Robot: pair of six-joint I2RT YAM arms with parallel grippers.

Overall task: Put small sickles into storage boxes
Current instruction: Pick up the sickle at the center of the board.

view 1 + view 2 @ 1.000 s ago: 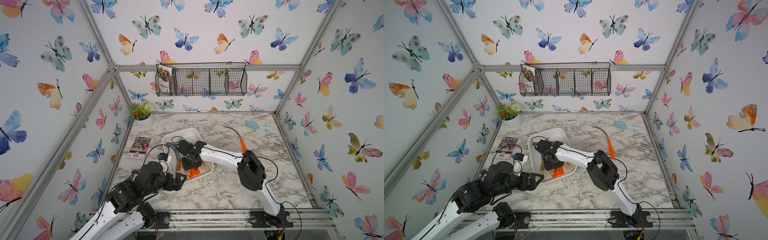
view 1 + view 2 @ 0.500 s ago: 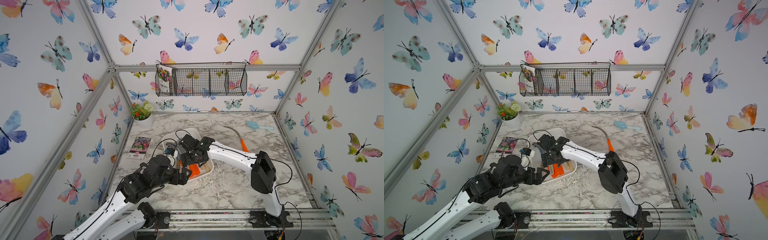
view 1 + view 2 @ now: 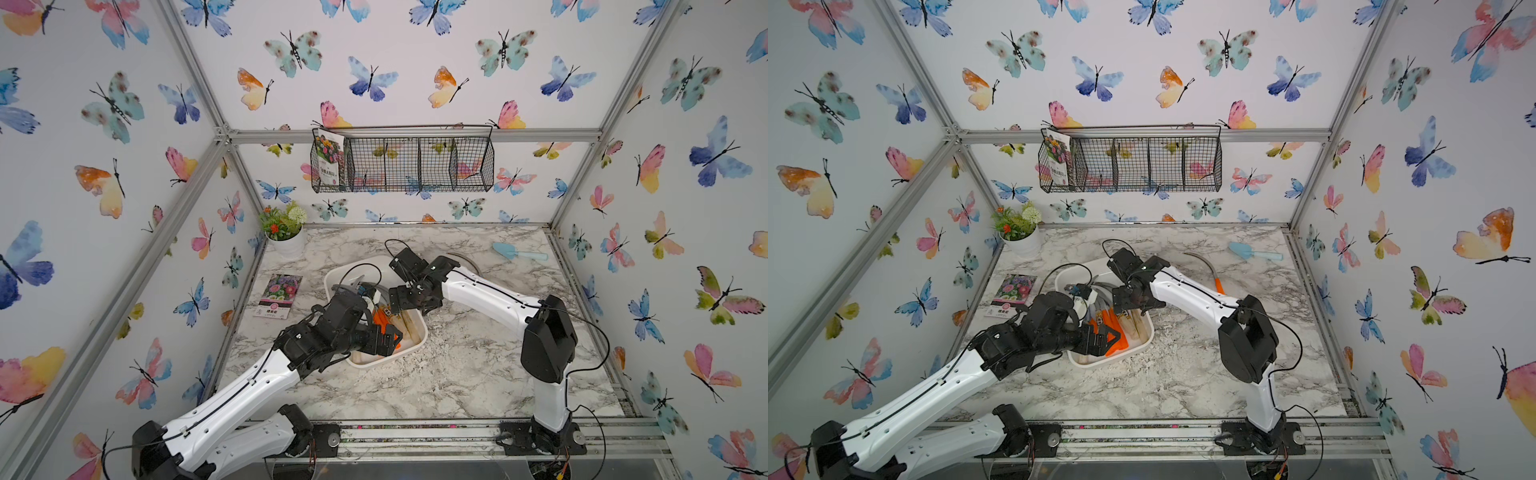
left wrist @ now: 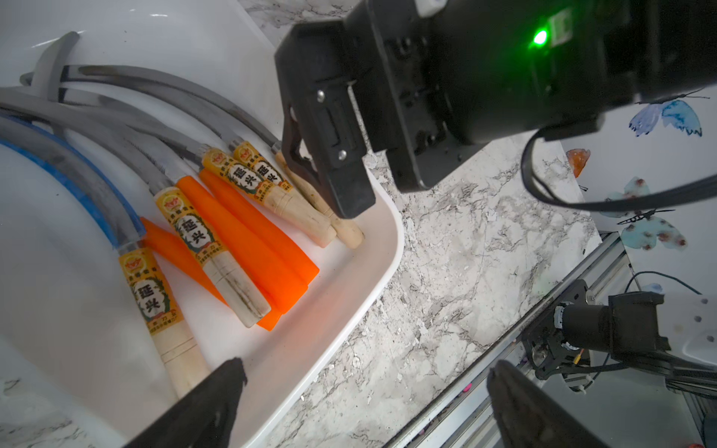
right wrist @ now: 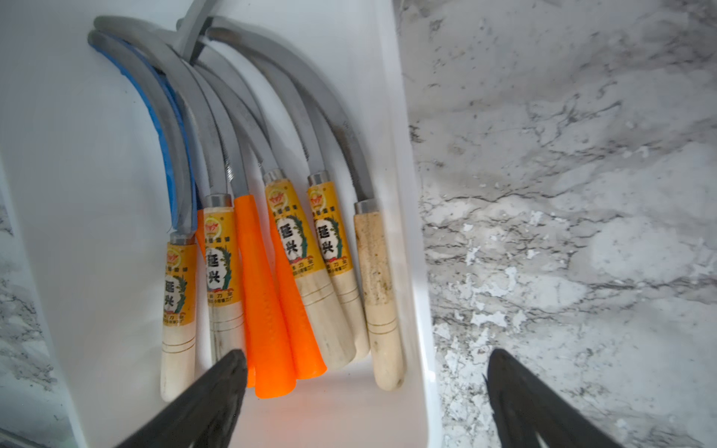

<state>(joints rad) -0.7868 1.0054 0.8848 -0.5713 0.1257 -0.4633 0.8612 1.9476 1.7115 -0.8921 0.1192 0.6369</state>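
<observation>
Marble tabletop (image 3: 457, 374): work surface carrying every item below, listed left to right.
Seed packet (image 3: 277, 296): lies flat at the left edge, well apart from the tray; plays no part in the task.
Left gripper (image 3: 386, 337): jaws spread wide and empty, hovering over the near end of the tray above the handle ends.
White tray (image 4: 372, 294): the storage box, at the centre of the table.
Sickles in tray (image 5: 264, 291): about eight, handles side by side toward the near end, orange plastic and pale wood mixed, blades curving together toward the far end.
Right gripper (image 3: 1133, 301): jaws released with nothing between them, poised over the tray's right side.
Last sickle (image 3: 1212, 270): orange-handled, on the marble to the right of the tray, partly hidden by the right arm (image 3: 1187, 291).
Blue trowel (image 3: 517, 252): far right rear; not for storing.
Step in hand: judged to be a finished deposit, with both grippers free.
Next move: the right gripper probably needs to swing right, descend on the orange handle, close, and carry it to the tray.
</observation>
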